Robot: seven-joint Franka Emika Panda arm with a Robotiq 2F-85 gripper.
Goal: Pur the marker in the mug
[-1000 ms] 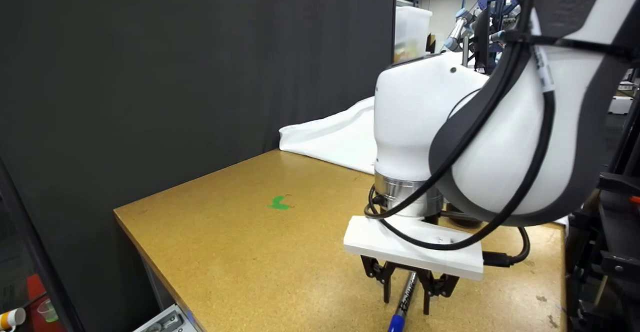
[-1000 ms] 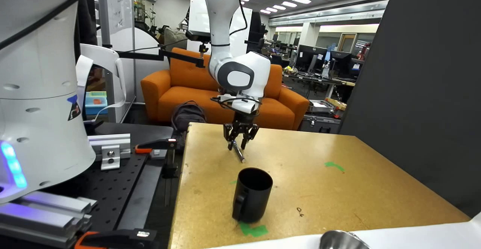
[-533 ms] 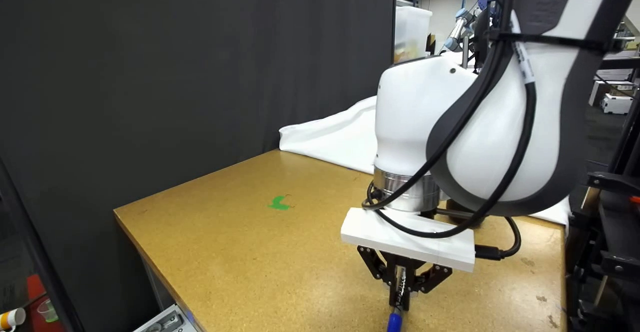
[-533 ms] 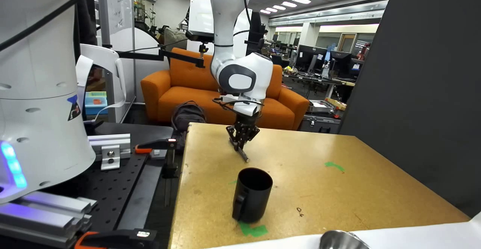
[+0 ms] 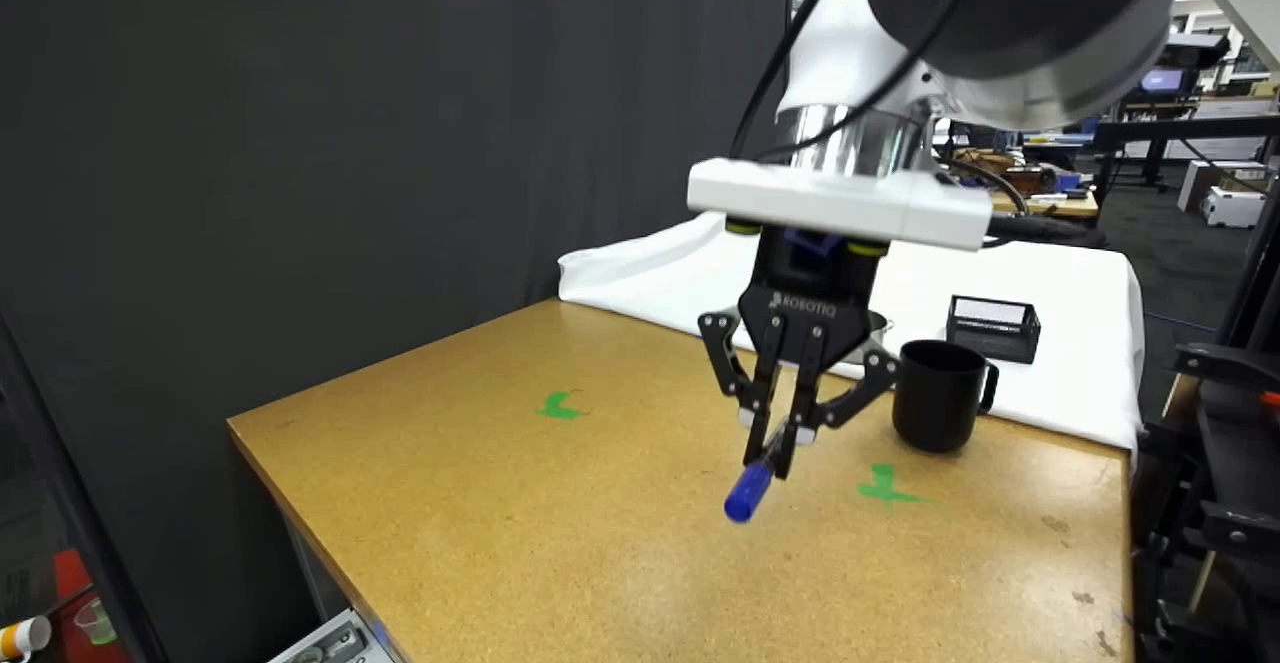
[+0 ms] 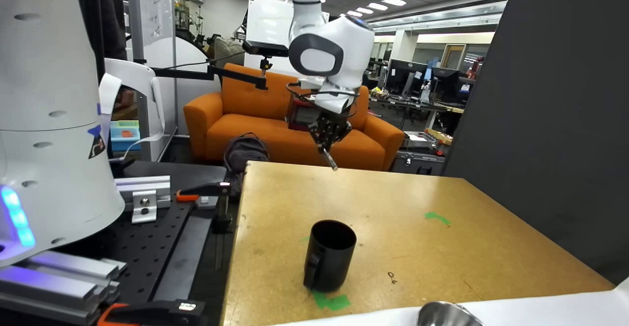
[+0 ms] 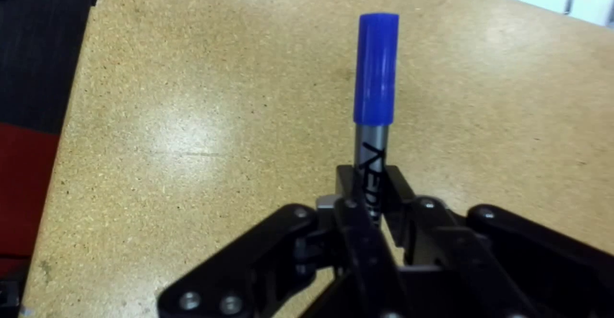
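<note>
The marker (image 5: 752,488), with a blue cap and a silvery barrel, is held above the table between the fingertips of my gripper (image 5: 768,461). In the wrist view the capped half of the marker (image 7: 375,68) sticks out past the gripper (image 7: 371,179), whose fingers pinch the lettered barrel; the rest is hidden by the fingers. An exterior view shows the silvery end of the marker (image 6: 331,161) slanting out on the mug's side. The black mug (image 5: 937,396) stands upright on the table, behind and to the right of the gripper there; its handle (image 6: 313,267) also shows.
A black box (image 5: 993,333) sits on white cloth (image 5: 1075,293) behind the mug. A round metal dish (image 6: 447,314) lies by the cloth's edge, mostly hidden behind the gripper elsewhere. Green tape (image 5: 885,484) marks the table. A dark curtain (image 5: 400,143) borders one side.
The fingers have come together on the marker, which lay on the table. Gripper and marker have risen well above the tabletop. The mug stands where it was.
</note>
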